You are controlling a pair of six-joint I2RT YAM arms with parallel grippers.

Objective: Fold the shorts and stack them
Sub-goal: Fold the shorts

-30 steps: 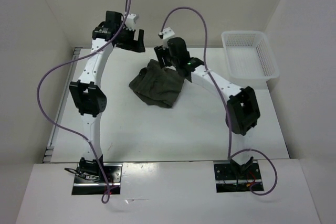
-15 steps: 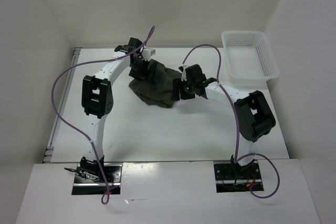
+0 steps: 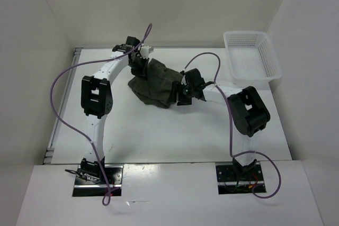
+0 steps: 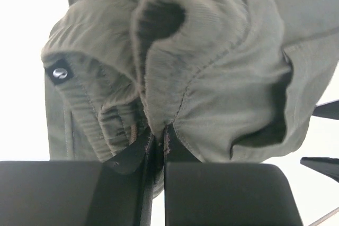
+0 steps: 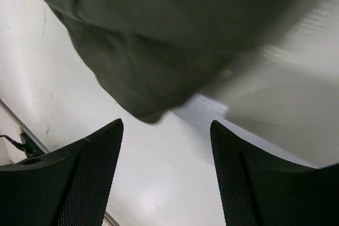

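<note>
While the shorts lay in a crumpled olive heap toward the far middle of the bench, well apart from the white mesh basket at the far right corner, both arms were reaching in from opposite sides. The left claw was pressed together on a ridge of ribbed fabric, apparently the waistband, with the seam caught between its two fingers and a small black label with a pale logo showing on the cloth to one side. The right claw was spread and held nothing; a dark lobe of the shorts hung just ahead of its open fingers, above the bare bench, and I could not tell whether cloth and fingers touched. No fold had been made and nothing was stacked, so I judged the task to be at its start: the step in hand was getting a second hold so that the bundle could be opened out flat. The next move probably called for the right claw to advance onto that near edge and pinch it, taking a single layer if possible, after which the two claws could draw apart to stretch the shorts across the bench.
</note>
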